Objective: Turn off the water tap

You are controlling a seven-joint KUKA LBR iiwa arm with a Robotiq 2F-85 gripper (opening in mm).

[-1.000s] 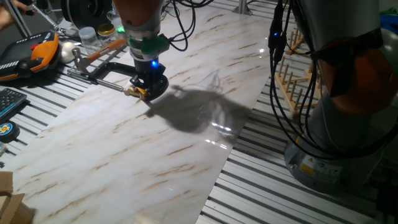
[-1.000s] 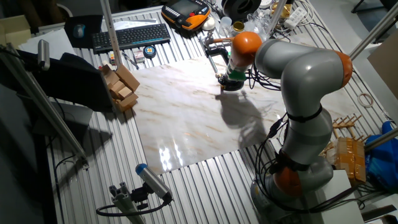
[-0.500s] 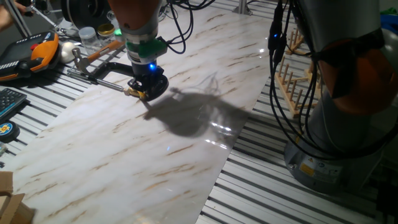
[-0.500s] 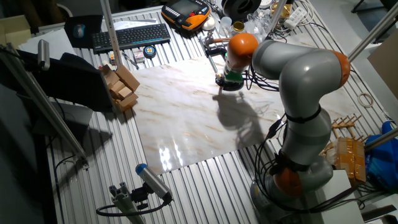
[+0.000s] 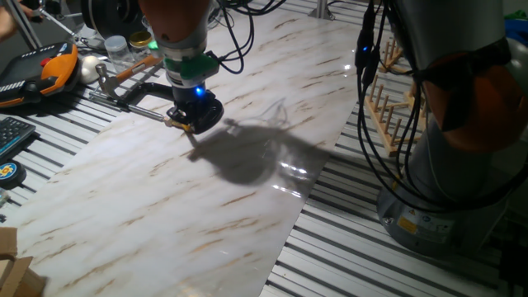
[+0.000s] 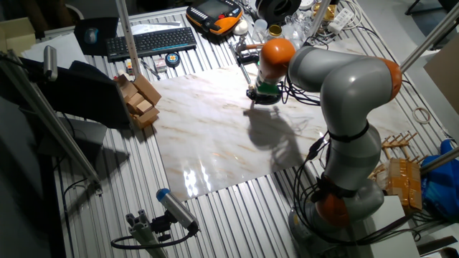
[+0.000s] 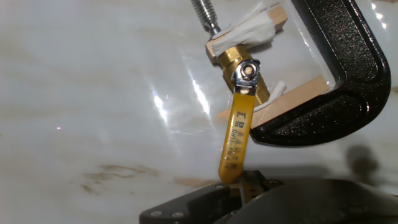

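In the hand view I see the water tap (image 7: 244, 71): a small brass ball valve held in the jaw of a black C-clamp (image 7: 348, 81), packed between two thin wooden shims (image 7: 292, 98) with white padding, the clamp's steel screw (image 7: 204, 14) pressing in from 12 o'clock. Its yellow lever handle (image 7: 235, 144) hangs from the pivot nut toward 6 o'clock, tilted slightly to the left, and the free end disappears right at the gripper (image 7: 239, 186) at the bottom edge of the frame.

I cannot tell whether the fingers are wide, narrow or closed, or whether they grip the lever tip. Only dark housing shows there, and contact itself is hidden.

From one fixed view, the gripper (image 5: 195, 118) sits low over the marble board (image 5: 247, 190), at the board's 10 o'clock edge, with the clamp's bar (image 5: 136, 97) running off toward 9 o'clock beside a wooden-handled hammer (image 5: 124, 70). The other fixed view shows the arm (image 6: 337, 79) reaching across to the same spot at the board's far side.

My judgement: the approach is done and the hand is engaged with, or just beside, the lever end. I can't read the pipe axis well enough to say whether the valve is already shut, so I treat the turn as under way, with some of the lever's swing and the retreat left.
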